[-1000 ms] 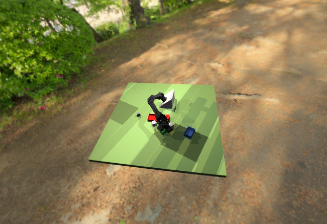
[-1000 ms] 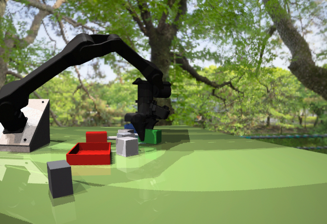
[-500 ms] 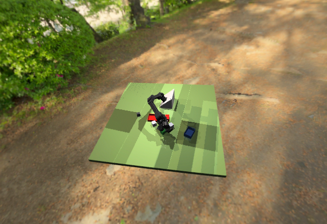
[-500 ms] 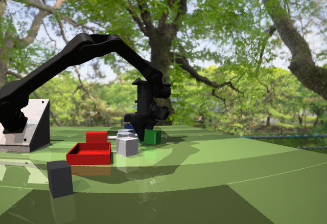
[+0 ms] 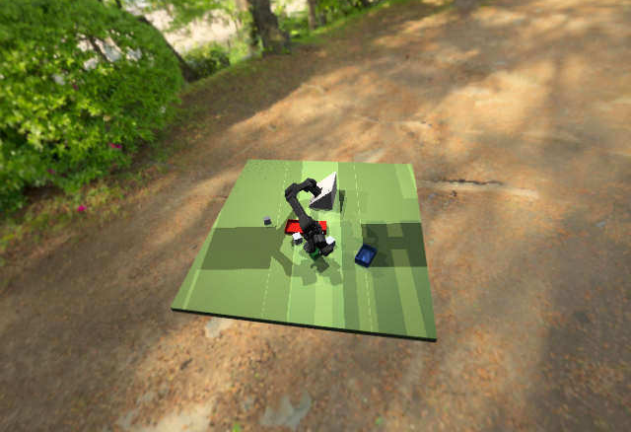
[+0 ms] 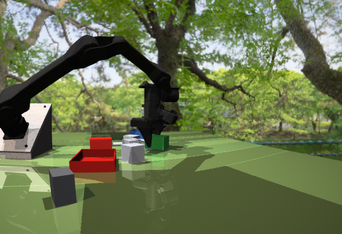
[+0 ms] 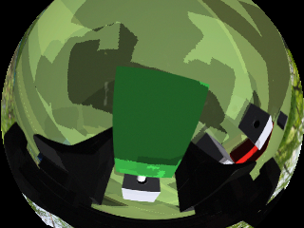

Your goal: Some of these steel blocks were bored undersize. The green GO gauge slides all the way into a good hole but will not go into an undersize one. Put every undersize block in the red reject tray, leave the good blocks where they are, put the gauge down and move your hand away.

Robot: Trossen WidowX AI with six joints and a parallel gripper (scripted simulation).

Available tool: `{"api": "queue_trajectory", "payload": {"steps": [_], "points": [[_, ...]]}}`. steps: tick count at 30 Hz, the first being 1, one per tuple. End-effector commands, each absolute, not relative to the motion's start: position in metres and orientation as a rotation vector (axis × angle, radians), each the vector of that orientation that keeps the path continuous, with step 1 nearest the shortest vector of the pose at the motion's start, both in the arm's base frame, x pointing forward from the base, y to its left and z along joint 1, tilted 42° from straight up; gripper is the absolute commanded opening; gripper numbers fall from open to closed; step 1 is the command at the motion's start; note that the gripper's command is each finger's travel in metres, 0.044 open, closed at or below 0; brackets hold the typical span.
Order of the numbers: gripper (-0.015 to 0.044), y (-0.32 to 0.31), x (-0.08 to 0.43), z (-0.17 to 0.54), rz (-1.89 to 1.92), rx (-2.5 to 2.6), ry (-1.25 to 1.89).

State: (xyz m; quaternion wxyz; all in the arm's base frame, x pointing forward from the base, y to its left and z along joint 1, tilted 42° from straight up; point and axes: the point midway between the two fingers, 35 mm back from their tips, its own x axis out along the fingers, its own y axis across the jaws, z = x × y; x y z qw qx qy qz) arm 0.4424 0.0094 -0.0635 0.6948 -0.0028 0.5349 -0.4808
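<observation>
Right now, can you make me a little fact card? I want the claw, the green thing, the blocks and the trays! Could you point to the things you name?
Claw [image 5: 319,252] [image 6: 154,143] [image 7: 148,131]: closed on the green gauge
Green gauge [image 5: 315,253] [image 6: 160,142] [image 7: 157,116]: between the claw's fingers, its pale pin at a block's hole
Block at the pin [image 7: 141,190]: pin tip at its hole; how deep, I cannot tell
Red tray [image 5: 292,227] [image 6: 92,165]: near the pale blocks; no block seen inside
Dark gray block [image 5: 267,221] [image 6: 62,187]: standing apart, beyond the red tray from the claw
Blue tray [image 5: 365,255] [image 6: 137,133]: off to one side

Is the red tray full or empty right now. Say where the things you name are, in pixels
Empty, as far as shows: the exterior view sees bare red inner walls in the red tray [image 5: 292,227] [image 6: 92,166], though its near floor is hidden.
</observation>
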Motion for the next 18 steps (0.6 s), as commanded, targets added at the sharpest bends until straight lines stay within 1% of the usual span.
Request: {"api": "queue_trajectory", "payload": {"steps": [1, 18], "points": [[0.0000, 0.0109, 0.4430, -0.0624, -1.072, -0.007, 1.185], [0.0000, 0.0067, 0.4396, -0.0627, -1.072, -0.007, 1.185]]}}
